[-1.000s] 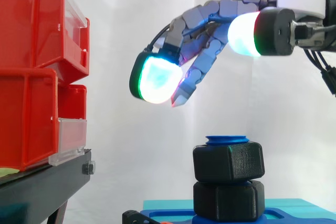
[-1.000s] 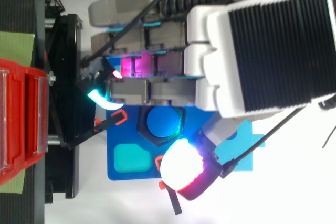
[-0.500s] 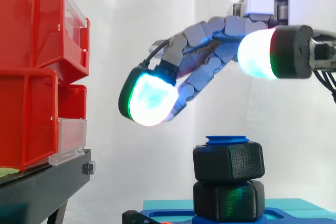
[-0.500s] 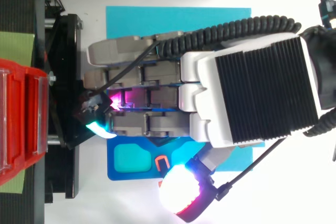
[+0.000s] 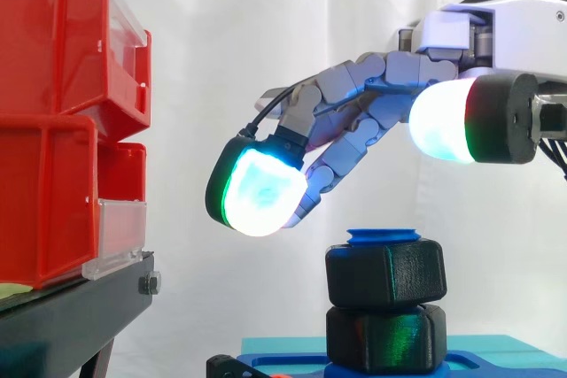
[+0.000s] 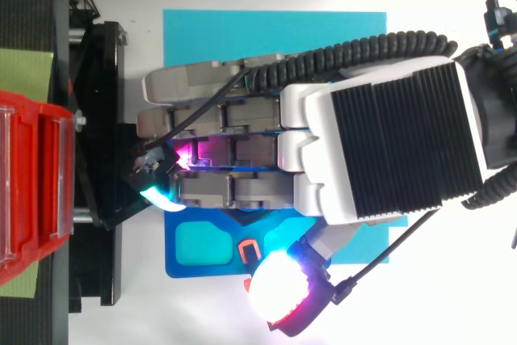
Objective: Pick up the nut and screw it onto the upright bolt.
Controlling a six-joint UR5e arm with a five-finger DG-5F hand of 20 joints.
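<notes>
Side view: the hand (image 5: 354,108) hangs loosely open and empty above the nut (image 5: 385,273), seated high on the bolt (image 5: 383,236); descending too far left could tilt the nut and jam it.

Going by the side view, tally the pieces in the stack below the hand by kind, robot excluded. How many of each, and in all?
Black hex nuts: 2 (upper nut sitting on lower nut)
Blue bolt: 1 (blue bolt, its top showing above the upper nut)
Blue base plate: 1 (blue base plate)
Total: 4
</notes>
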